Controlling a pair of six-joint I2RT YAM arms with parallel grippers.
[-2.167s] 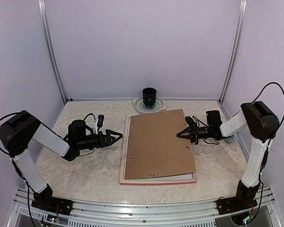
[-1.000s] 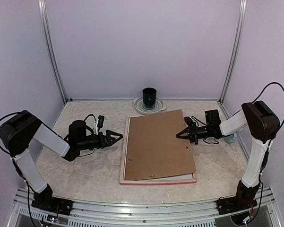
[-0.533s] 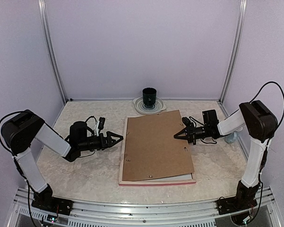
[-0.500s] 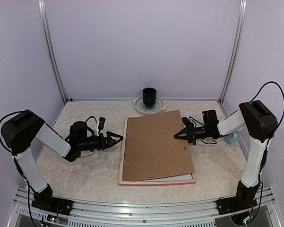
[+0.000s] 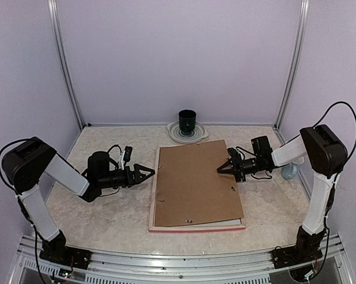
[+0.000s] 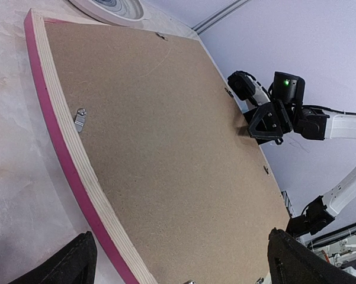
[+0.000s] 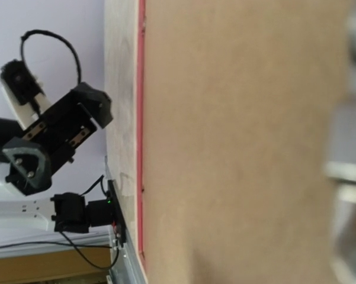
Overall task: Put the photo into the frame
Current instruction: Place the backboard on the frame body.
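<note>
A large rectangular picture frame (image 5: 154, 195) lies flat and face down on the surface (image 5: 106, 213), just in front of a dark cup (image 5: 187, 121). Its narrow rim is pale wood on top and bright pink along the outer edge. A plain brown backing board (image 5: 198, 182) covers its back, sitting slightly askew.

Both arms are made of white tubes and chunky black joints. The left arm (image 5: 62, 174) has a black cable loop (image 5: 0, 155) at 9 o'clock in the top view. The right arm (image 5: 320, 195) has a thin black cable (image 5: 343, 106) curving at 3 o'clock. The left gripper (image 5: 148, 173) and right gripper (image 5: 221, 168) are black with pointy triangle fingers. A tiny green light (image 6: 286, 82) glows on the right wrist.
</note>
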